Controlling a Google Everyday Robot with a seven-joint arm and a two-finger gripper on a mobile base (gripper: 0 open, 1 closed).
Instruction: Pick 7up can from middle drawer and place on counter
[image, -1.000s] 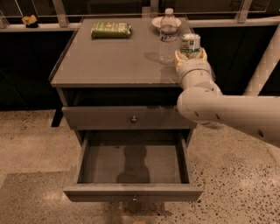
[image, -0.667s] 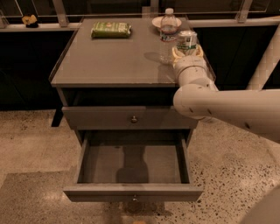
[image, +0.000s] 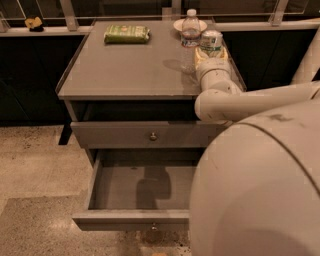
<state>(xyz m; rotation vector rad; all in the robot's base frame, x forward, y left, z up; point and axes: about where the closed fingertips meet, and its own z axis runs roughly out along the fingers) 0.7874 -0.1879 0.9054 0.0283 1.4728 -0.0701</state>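
The 7up can (image: 211, 41), silver with a green-and-white label, stands upright over the right back part of the grey counter (image: 130, 70). My gripper (image: 210, 54) is shut on the can's lower part, with yellowish fingers (image: 200, 54) on either side of it. I cannot tell whether the can's base touches the counter. The middle drawer (image: 135, 187) is pulled open below, and the part I can see is empty. Its knobbed front (image: 131, 218) faces me. My arm hides its right side.
A clear water bottle (image: 189, 39) stands just left of the can, with a small white bowl (image: 179, 23) behind it. A green packet (image: 126, 34) lies at the counter's back left. The upper knobbed drawer (image: 145, 135) is shut. My arm's bulk (image: 260, 185) fills the lower right.
My gripper has carried the can slightly left and farther back over the counter, closer to the water bottle. More of my arm has come into the lower right of the view.
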